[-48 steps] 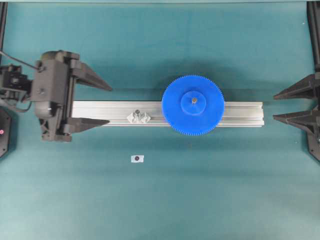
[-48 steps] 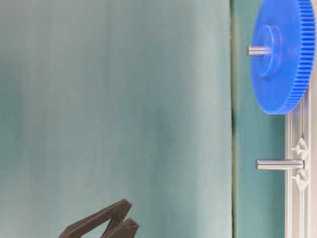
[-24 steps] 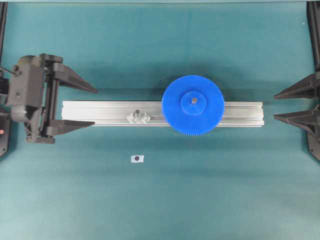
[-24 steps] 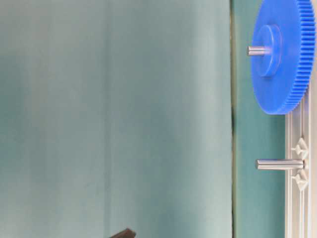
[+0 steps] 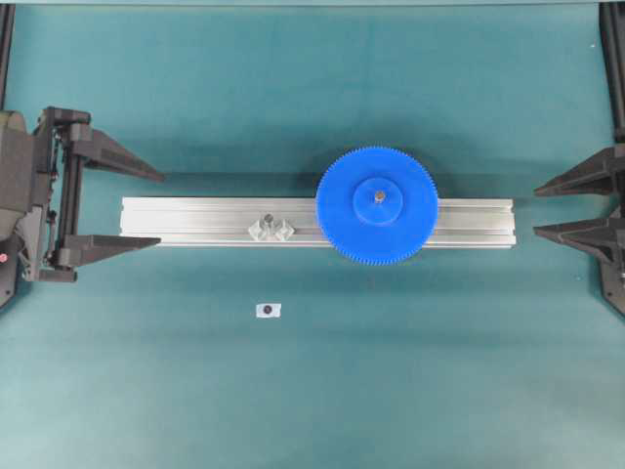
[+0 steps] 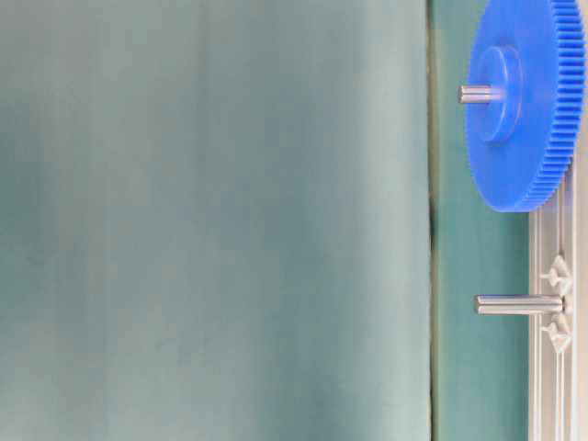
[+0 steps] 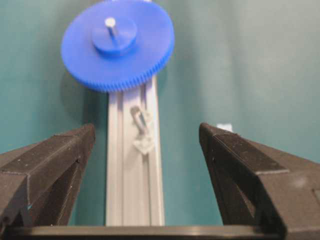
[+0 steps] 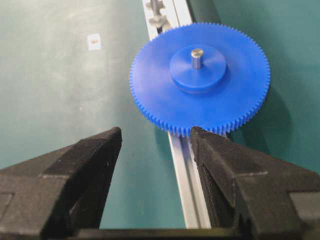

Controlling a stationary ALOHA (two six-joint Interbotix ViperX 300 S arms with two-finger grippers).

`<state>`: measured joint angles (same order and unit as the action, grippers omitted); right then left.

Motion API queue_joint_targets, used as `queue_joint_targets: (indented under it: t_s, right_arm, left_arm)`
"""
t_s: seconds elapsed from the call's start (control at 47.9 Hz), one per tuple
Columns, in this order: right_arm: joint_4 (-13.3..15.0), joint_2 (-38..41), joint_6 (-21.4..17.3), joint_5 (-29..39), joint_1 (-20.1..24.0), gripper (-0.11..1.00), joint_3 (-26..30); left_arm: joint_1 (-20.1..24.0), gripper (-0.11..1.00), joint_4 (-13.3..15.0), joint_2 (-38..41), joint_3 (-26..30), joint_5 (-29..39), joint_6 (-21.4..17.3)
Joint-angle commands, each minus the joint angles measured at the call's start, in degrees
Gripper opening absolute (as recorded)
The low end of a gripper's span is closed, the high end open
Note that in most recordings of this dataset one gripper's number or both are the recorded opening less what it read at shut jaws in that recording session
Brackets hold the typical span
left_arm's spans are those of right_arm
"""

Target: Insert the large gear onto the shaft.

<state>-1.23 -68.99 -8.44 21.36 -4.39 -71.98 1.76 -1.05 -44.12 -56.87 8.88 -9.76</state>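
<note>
A teal table (image 5: 312, 391) carries a long aluminium rail (image 5: 195, 222) running left to right. The large gear (image 5: 376, 205) sits flat on the rail right of centre, threaded over the shaft (image 5: 378, 197), whose silvery tip stands proud of the raised hub. The left gripper (image 5: 146, 207), jaws spread wide and grasping nothing, hangs at the rail's left end. The right gripper (image 5: 535, 207), likewise released, waits just off the right end. A second pin (image 5: 269, 221) stands bare left of the gear; a small white tag (image 5: 268, 310) lies nearer.
</note>
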Motion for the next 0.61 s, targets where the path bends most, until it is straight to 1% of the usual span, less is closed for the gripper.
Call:
queue_joint_targets:
  t_s: [0.0, 0.271, 0.584]
  right_arm:
    - [0.0, 0.4, -0.4, -0.5, 0.1, 0.67, 0.7]
    - [0.1, 0.4, -0.4, -0.8, 0.1, 0.67, 0.6]
    - [0.1, 0.4, -0.4, -1.8, 0.1, 0.67, 0.6]
  left_arm:
    - [-0.2, 0.87, -0.2, -0.4, 0.4, -0.5, 0.2]
    - [-0.2, 0.87, -0.2, -2.1, 0.0, -0.4, 0.2]
    - [-0.2, 0.87, -0.2, -2.0, -0.4, -0.5, 0.3]
